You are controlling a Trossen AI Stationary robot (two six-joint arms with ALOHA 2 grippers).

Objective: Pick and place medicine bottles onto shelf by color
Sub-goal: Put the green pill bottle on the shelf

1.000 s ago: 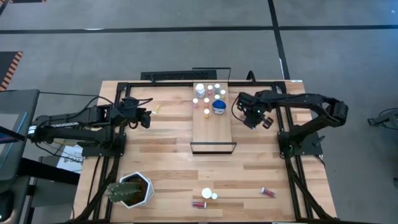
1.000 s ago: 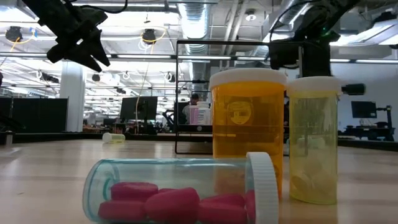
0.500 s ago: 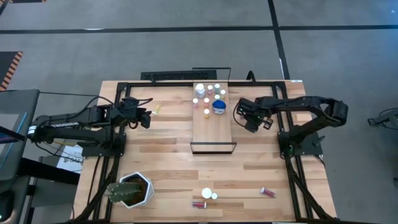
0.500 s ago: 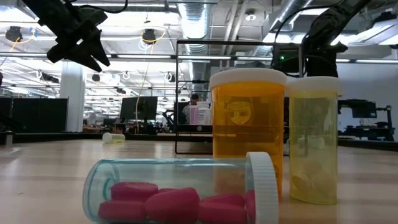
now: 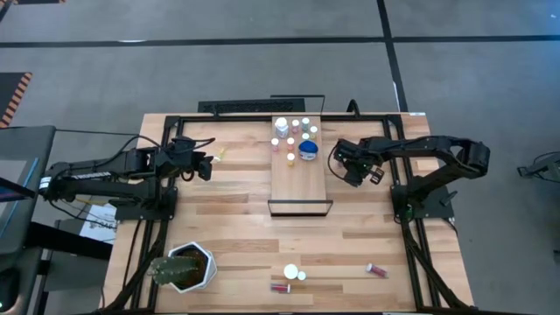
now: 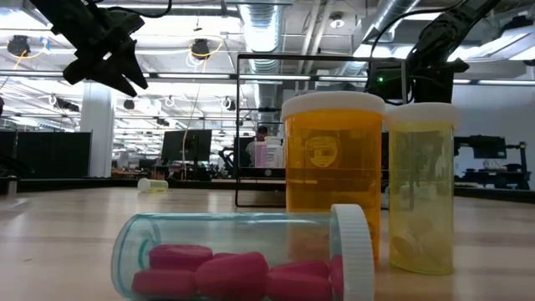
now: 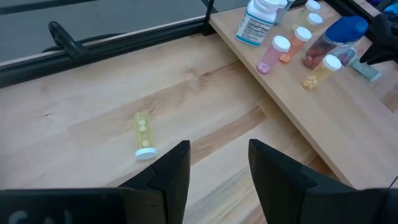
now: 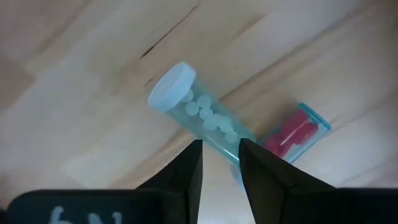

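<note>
The shelf point(image 5: 300, 184) lies mid-table, with several medicine bottles point(image 5: 296, 136) standing at its far end. My right gripper point(image 5: 348, 168) hangs low just right of the shelf, pointing steeply down. It is shut on a teal vial of white pills point(image 8: 199, 118) with a white cap. A vial of red pills point(image 8: 293, 132) lies on the table beside it. My left gripper point(image 7: 217, 168) hovers open left of the shelf, above and short of a yellow vial point(image 7: 143, 134) lying on its side. Three more bottles point(image 5: 291, 274) stand or lie near the front edge. My right gripper pinches the teal vial near its closed end point(image 8: 227, 140) between its two fingers. The fingers come from above and lie across the vial. The vial lies almost level with its capped end point(image 8: 169, 93) sticking out sideways; whether it rests on the table I cannot tell.
A white pot with a plant point(image 5: 184, 267) stands at the near left corner. A red vial point(image 5: 376, 269) lies at the near right. The shelf's dark frame point(image 5: 300, 208) rises at its near end. Bare wood lies between the shelf and the front bottles.
My right gripper has sunk toward the table beside the shelf's right edge, tipping a little, then held still. Its fingers keep the same narrow gap.
</note>
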